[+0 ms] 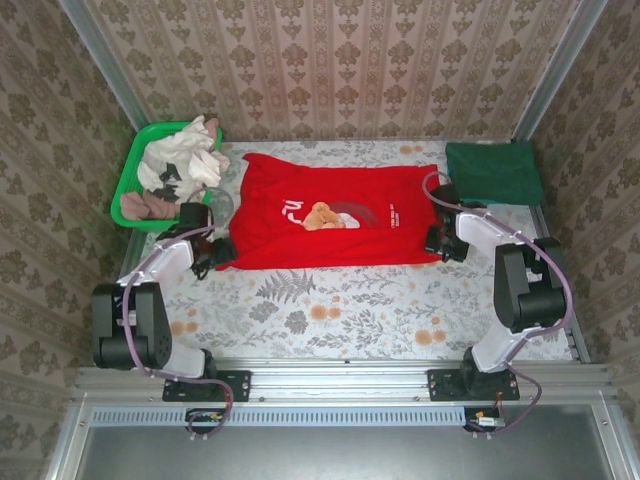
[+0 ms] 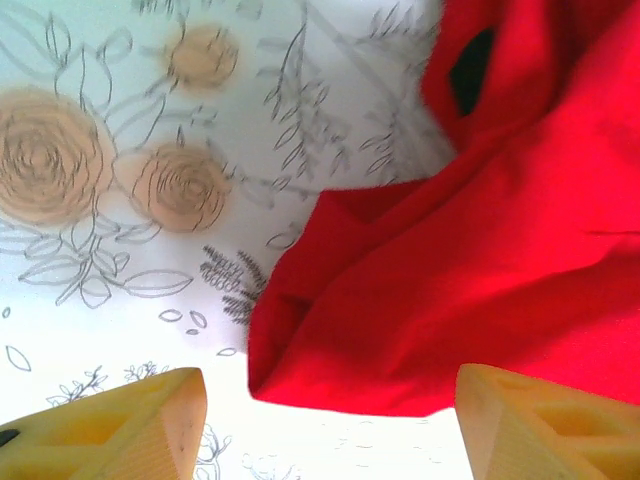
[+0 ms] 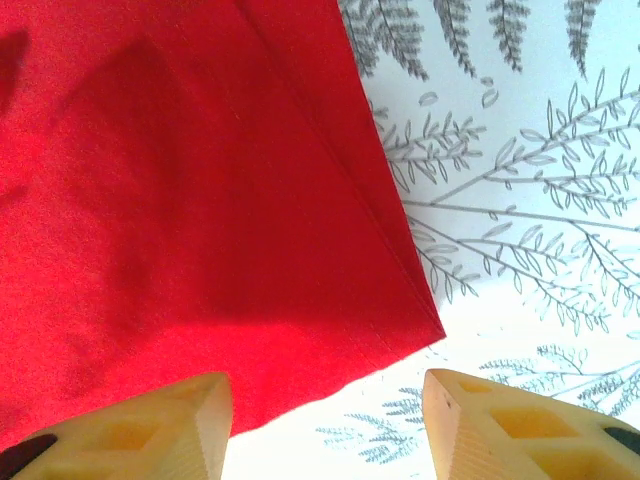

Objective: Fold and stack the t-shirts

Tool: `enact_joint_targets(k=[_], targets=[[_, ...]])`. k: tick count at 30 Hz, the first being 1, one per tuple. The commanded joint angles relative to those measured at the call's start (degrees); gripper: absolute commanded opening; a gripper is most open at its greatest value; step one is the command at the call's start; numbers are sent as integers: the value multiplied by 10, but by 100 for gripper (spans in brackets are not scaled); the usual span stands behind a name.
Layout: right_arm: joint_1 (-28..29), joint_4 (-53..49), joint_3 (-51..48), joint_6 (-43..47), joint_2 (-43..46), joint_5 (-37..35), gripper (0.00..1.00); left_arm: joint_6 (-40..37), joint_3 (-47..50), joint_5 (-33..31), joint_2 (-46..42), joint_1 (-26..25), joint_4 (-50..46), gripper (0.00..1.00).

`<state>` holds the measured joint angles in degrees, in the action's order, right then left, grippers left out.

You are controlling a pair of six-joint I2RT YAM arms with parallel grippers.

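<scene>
**Red shirt.** The red shirt [image 1: 335, 210] lies partly folded, print up, across the middle of the surface [image 1: 330, 310]. Its near edge runs left to right, with one claw at each end. A broad band of surface lies between this edge and the arm bases.

**Left claw.** The left claw [image 1: 213, 252] sits at the near left corner and is released. In the left wrist view its fingers [image 2: 130, 425] stand wide apart. The rumpled corner lies on the surface just ahead of the tips, not pinched. Floral surface extends to the left of that corner.

**Right claw.** The right claw [image 1: 441, 243] sits at the near right corner and is also released. In the right wrist view its fingers [image 3: 150, 435] straddle the flat, stitched corner without gripping it. Surface extends to the right of the hem.

**Green shirt.** The green shirt [image 1: 493, 172] lies folded at the far right, just beside the red shirt's far right corner.

**Basket.** A green basket [image 1: 126, 180] holding cloths [image 1: 182, 160] stands at the far left, near the red shirt's left edge.
</scene>
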<state>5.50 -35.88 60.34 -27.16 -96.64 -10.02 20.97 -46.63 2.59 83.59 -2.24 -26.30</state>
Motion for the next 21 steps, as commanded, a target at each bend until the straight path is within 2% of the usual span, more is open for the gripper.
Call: enact_joint_targets(k=[1,4,8,17,18,20,21], targets=[[-4,9,24,7,-25,6,55,0,-7,12,38,14,25,59],[-6,-7,39,2,-58,-10,54,-3,-14,26,52,37,22,29],[-18,-12,27,-4,-64,-21,53,-10,-11,21,30,64,10,16],[-28,-26,-6,3,-44,-30,52,-29,-26,31,22,92,-15,15],[-28,-31,-9,2,-37,-27,52,-25,-24,34,8,89,-19,17],[-22,-38,-10,1,-6,-12,51,-14,-23,33,-28,67,-28,34],[-16,-38,-9,-1,10,-10,50,-9,-25,25,-45,46,-29,36]])
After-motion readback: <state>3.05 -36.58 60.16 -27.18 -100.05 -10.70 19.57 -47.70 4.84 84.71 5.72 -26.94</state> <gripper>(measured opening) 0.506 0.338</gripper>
